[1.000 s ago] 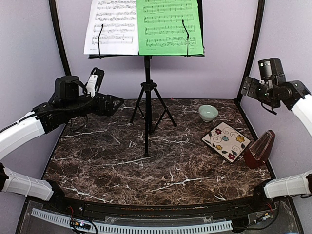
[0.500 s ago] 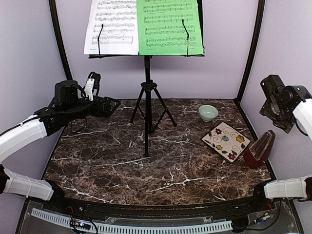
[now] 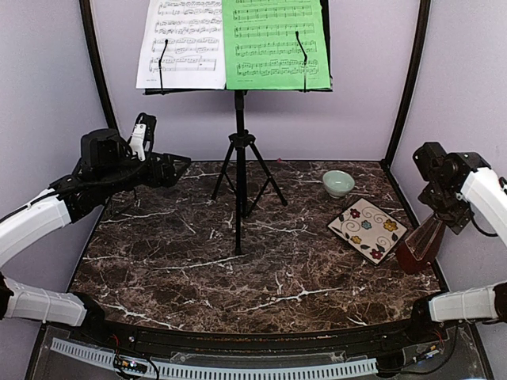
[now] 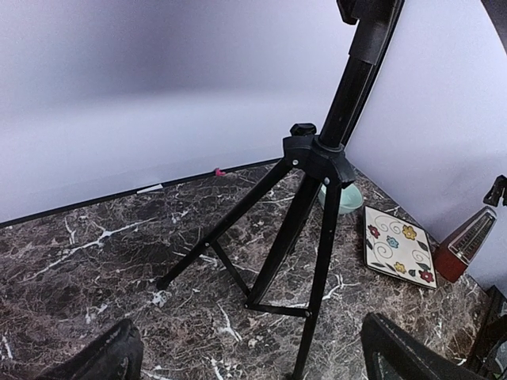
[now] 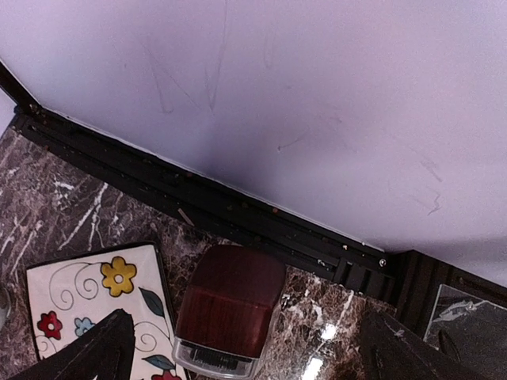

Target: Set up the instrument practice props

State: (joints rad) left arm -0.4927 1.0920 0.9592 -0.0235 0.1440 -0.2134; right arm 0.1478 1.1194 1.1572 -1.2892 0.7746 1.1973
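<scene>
My left jaws hang spread and empty, facing the tripod legs of the music stand (image 4: 318, 155). My right jaws, spread too, hover over the metronome (image 5: 230, 305) beside the floral plate (image 5: 87, 285).

Glossy veined marble-look tabletop (image 3: 158, 269), matt black music stand (image 3: 239, 158), polished reddish-brown metronome (image 3: 417, 248).

This is a robotics lab test booth. Plain lavender panels (image 3: 47, 79) on black frame posts (image 3: 93, 55) box in a small marble-patterned worktop (image 3: 158, 269). A left arm (image 3: 36, 222) and a right arm (image 3: 485, 190) are bolted at its near edge behind a slotted cable duct (image 3: 238, 370). A music stand (image 3: 239, 198) and a floral plate (image 3: 367, 228) share the worktop, an unlikely pairing.
</scene>
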